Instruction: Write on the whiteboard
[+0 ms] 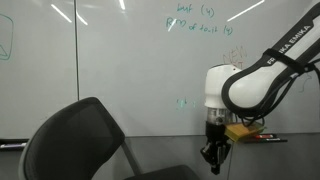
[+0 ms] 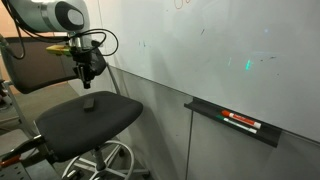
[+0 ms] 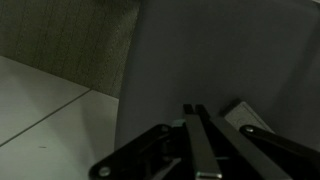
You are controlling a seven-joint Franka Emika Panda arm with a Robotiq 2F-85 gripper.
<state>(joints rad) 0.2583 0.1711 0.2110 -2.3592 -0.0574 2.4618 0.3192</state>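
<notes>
Cool, even ceiling light fills both exterior views. The glossy whiteboard point(image 1: 120, 70) mirrors ceiling strips as slanted pale streaks along its top, and in an exterior view a small green glint point(image 2: 248, 65) sits on it. The near office chair point(image 1: 80, 140) is dark and soft. The wrist view is dim and grainy, its gripper point(image 3: 196, 110) fairly sharp.

1 whiteboard point(image 1: 120, 70). 1 robot arm point(image 1: 268, 72). 1 gripper point(image 2: 87, 84), 2 fingers point(image 3: 207, 150). 1 office chair point(image 2: 70, 125). 1 small dark block point(image 2: 88, 103) on seat. 2 tray ledges point(image 2: 200, 107). Markers point(image 2: 241, 121) on one ledge: looks like 2, too blurry to confirm.
</notes>
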